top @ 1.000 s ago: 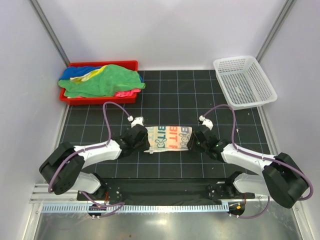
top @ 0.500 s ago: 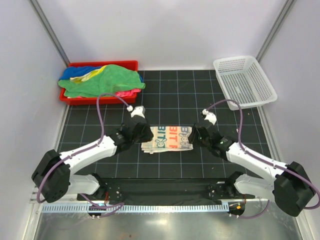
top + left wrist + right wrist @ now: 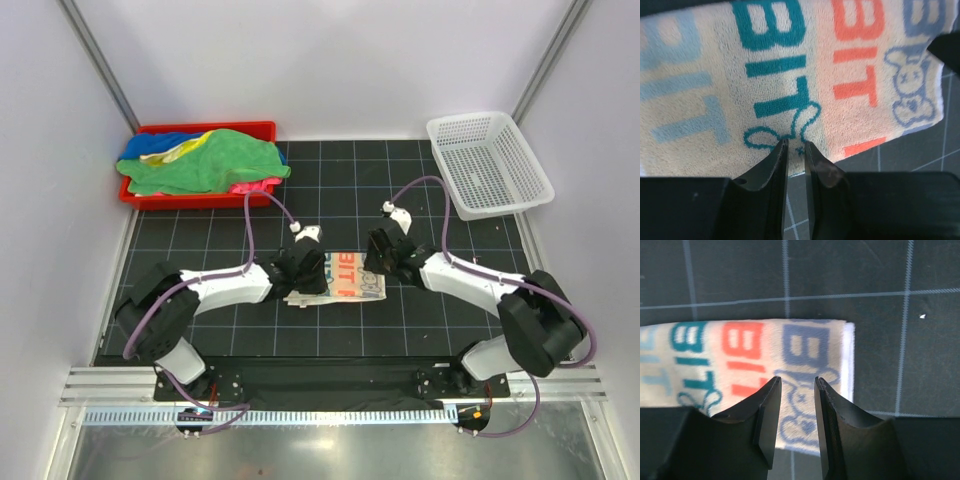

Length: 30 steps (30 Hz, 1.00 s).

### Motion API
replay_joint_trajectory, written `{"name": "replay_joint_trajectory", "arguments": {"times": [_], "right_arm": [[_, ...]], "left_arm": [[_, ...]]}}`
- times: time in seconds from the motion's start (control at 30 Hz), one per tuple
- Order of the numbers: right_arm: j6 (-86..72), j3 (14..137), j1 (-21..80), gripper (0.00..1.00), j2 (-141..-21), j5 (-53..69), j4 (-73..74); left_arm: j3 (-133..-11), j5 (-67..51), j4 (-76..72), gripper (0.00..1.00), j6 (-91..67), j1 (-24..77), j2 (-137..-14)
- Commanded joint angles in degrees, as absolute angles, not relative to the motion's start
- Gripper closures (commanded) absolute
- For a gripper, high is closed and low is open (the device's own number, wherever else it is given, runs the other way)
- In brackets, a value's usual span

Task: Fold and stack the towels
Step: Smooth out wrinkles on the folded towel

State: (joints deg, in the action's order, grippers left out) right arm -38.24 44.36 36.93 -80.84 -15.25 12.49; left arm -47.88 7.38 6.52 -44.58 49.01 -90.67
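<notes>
A cream towel (image 3: 350,280) printed with teal, orange and blue letters lies folded into a strip on the black mat. My left gripper (image 3: 308,272) hovers over its left part. In the left wrist view the towel (image 3: 790,75) fills the top, and the left gripper (image 3: 795,146) stands open by a narrow gap with nothing between. My right gripper (image 3: 383,262) is at the strip's right end. In the right wrist view it (image 3: 797,382) is open above the towel's (image 3: 790,355) blue print, holding nothing. More towels (image 3: 205,165), green on top, are piled at the back left.
The pile sits in a red tray (image 3: 190,200) at the back left corner. A white mesh basket (image 3: 487,160) stands at the back right. The black gridded mat (image 3: 330,210) covers the table between the grey side walls.
Both arms have swung inward: the left gripper slid right onto the towel's left part and its jaws narrowed. The right gripper moved left and back to the towel's right end.
</notes>
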Motion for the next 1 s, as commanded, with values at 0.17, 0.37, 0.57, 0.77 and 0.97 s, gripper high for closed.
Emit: {"name": "replay_joint_trajectory", "arguments": {"times": [0.17, 0.37, 0.57, 0.77, 0.97], "right_arm": [[-36.9, 42.1, 30.1, 0.6, -85.1, -12.3, 6.3], [-36.7, 42.7, 28.8, 0.61, -86.1, -11.4, 6.7], [-36.4, 43.4, 28.9, 0.6, -79.9, -12.6, 10.5], [-35.7, 41.9, 28.9, 0.52, -73.2, -10.9, 12.2], [-35.6, 38.7, 29.1, 0.5, -70.8, -7.7, 12.0]], "left_arm": [[-42.6, 6.8, 0.3, 0.78, -46.3, 49.9, -92.7], [-42.3, 6.9, 0.3, 0.79, -46.1, 50.2, -93.0], [-44.5, 6.9, 2.0, 0.78, -45.4, 50.4, -91.7], [-45.8, 7.7, 3.5, 0.78, -45.0, 50.5, -90.1], [-48.5, 10.1, 6.1, 0.75, -45.0, 50.5, -87.7]]}}
